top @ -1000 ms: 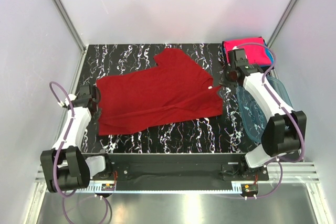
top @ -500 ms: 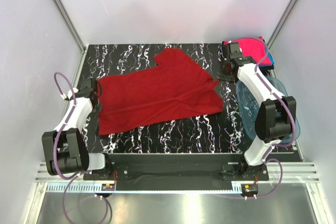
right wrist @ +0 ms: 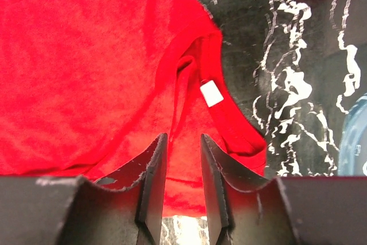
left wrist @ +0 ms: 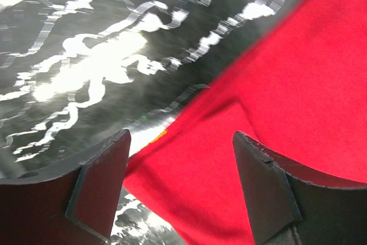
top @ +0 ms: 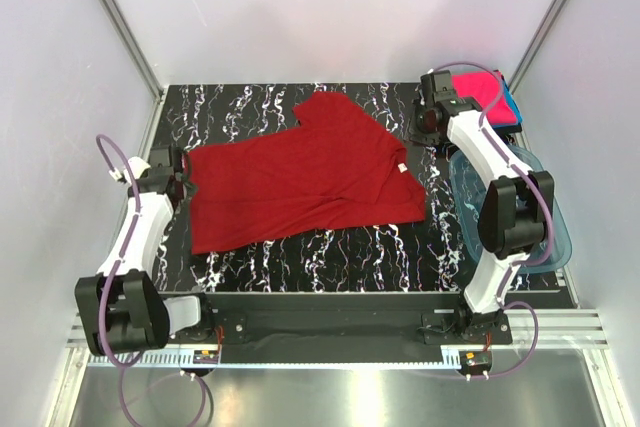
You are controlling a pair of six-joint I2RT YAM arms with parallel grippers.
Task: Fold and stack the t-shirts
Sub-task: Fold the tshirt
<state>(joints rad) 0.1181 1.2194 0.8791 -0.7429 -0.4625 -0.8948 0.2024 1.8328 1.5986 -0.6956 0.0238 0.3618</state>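
A dark red t-shirt (top: 300,182) lies spread on the black marbled table (top: 400,247), its white neck label (top: 400,169) at the right side. My left gripper (top: 180,179) hovers over the shirt's left edge. In the left wrist view its jaws (left wrist: 180,164) stand wide open above a corner of the red cloth (left wrist: 275,84), gripping nothing. My right gripper (top: 425,125) is just beyond the collar, open by a narrow gap (right wrist: 183,142), with the collar and label (right wrist: 211,93) below it. A folded pink t-shirt (top: 478,87) lies on a teal-blue one (top: 512,107) at the back right corner.
A translucent blue plastic tub (top: 520,217) sits along the table's right edge, under the right arm. White walls with metal posts close in the table on the left, back and right.
Both grippers have opened and let go of the red shirt. The right gripper has drawn back toward the far right corner, and the collar corner has dropped flat on the table.
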